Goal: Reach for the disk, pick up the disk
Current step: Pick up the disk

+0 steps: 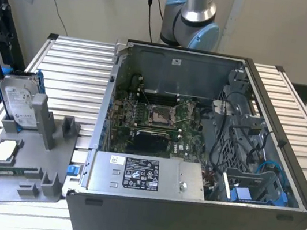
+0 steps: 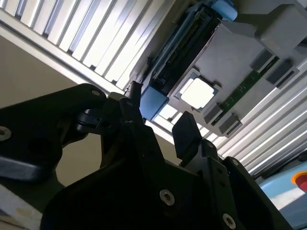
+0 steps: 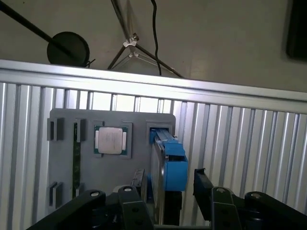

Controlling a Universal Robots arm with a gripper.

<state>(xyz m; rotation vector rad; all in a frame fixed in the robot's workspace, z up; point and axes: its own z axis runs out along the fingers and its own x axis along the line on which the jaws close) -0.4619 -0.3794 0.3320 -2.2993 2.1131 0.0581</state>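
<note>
The disk [image 1: 18,99] stands on edge in a slot at the far end of the grey fixture [image 1: 23,179], at the exterior view's left; its silver face carries a white label inside a blue frame. In the first wrist view the disk [image 3: 173,160] appears edge-on, its blue frame running toward my gripper [image 3: 169,176]. The black fingers [image 3: 201,179] are spread apart, one on each side of the disk's line, and they do not touch it. In the second wrist view the gripper [image 2: 159,108] is open, close to the blue end of the disk [image 2: 154,101].
A square silver processor chip [image 3: 110,140] lies in the fixture beside the disk. An open computer case [image 1: 193,156] fills the middle of the slatted metal table [image 1: 72,73]. The arm's base [image 1: 189,16] stands behind the case. A tripod [image 3: 129,45] stands past the table edge.
</note>
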